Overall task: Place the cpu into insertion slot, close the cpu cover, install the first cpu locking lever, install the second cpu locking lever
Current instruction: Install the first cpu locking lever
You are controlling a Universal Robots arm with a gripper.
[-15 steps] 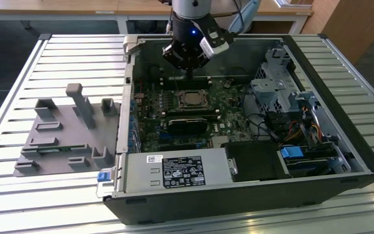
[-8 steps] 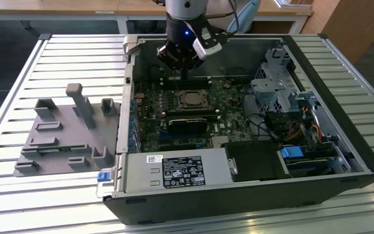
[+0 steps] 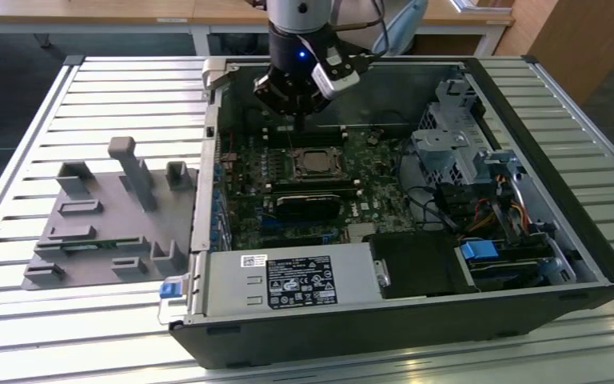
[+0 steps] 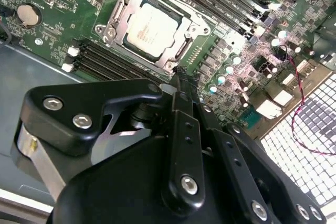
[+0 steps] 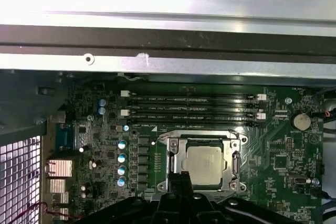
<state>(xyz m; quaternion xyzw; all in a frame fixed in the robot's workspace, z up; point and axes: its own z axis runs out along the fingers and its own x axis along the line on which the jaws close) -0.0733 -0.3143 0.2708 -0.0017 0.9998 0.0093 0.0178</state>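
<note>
The chip [image 5: 203,165] [image 4: 152,27] sits on the green board [image 5: 273,145] with the metal frame [image 5: 176,156] down around it, clear in both wrist views. The tool [image 4: 181,77] hangs just beside it, fingers pinched together, nothing in them. The exterior view adds the open computer case [image 3: 392,320], a grey plastic rack [image 3: 105,224] beside it, and the slatted worktop [image 3: 29,104].
</note>
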